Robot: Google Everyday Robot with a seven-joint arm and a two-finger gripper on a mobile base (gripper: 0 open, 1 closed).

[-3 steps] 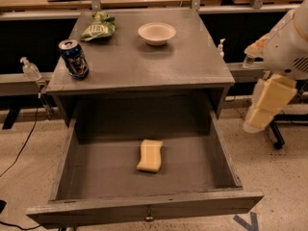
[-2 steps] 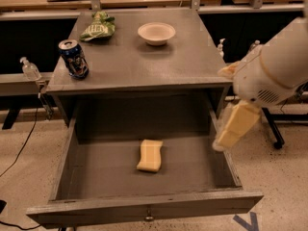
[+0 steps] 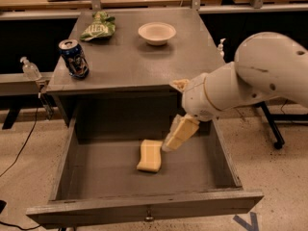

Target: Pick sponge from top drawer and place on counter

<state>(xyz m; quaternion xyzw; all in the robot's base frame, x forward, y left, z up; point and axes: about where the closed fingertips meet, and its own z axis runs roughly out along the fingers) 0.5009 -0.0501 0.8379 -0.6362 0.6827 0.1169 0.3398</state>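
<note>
The pale yellow sponge (image 3: 150,155) lies flat on the floor of the open top drawer (image 3: 144,207), near its middle. The drawer is pulled far out, its small knob at the front centre. My gripper (image 3: 179,134), with yellow blocky fingers, hangs over the drawer just right of and above the sponge, apart from it. The white arm reaches in from the right. The grey counter (image 3: 130,61) sits above and behind the drawer.
On the counter stand a blue soda can (image 3: 74,58) at the left, a green chip bag (image 3: 99,26) at the back left and a white bowl (image 3: 157,32) at the back. A clear bottle (image 3: 31,70) stands left of the cabinet. Tan benches run behind.
The arm has swung left from beside the cabinet, over the drawer's right wall. The gripper now hangs inside the drawer's span, close to the sponge. The sponge has not moved.
</note>
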